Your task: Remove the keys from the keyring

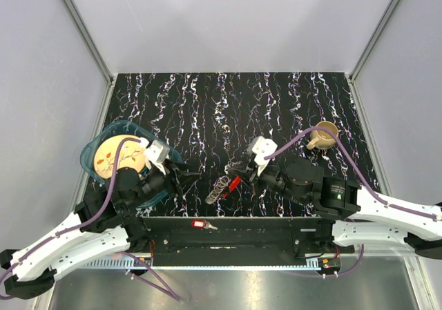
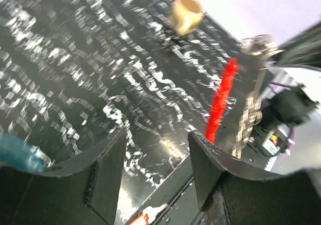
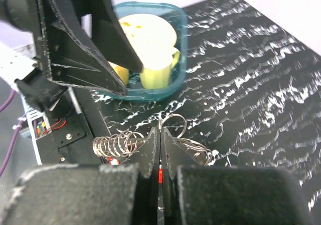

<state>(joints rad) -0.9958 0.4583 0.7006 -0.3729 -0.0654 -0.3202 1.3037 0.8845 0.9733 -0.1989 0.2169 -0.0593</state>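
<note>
My right gripper (image 1: pixel 242 173) is shut on the keyring (image 3: pixel 174 123), pinching the thin ring between its fingertips (image 3: pixel 161 132) just above the table. A coil of linked metal rings (image 3: pixel 116 145) hangs to its left and more rings (image 3: pixel 194 150) to its right. The red oval tag (image 1: pixel 235 183) hangs below; it also shows in the left wrist view (image 2: pixel 220 102) beside the coil (image 2: pixel 248 120). My left gripper (image 1: pixel 185 179) is open and empty (image 2: pixel 156 135), left of the keyring. One key with a red head (image 1: pixel 200 224) lies loose on the black base strip, also in the left wrist view (image 2: pixel 143 218).
A tan mug (image 1: pixel 323 135) stands at the right back, seen too in the left wrist view (image 2: pixel 185 14). A teal container (image 1: pixel 97 144) holding a plate and a yellow cup (image 3: pixel 158 67) sits at the left. Grey walls enclose the marbled table (image 1: pixel 228 110).
</note>
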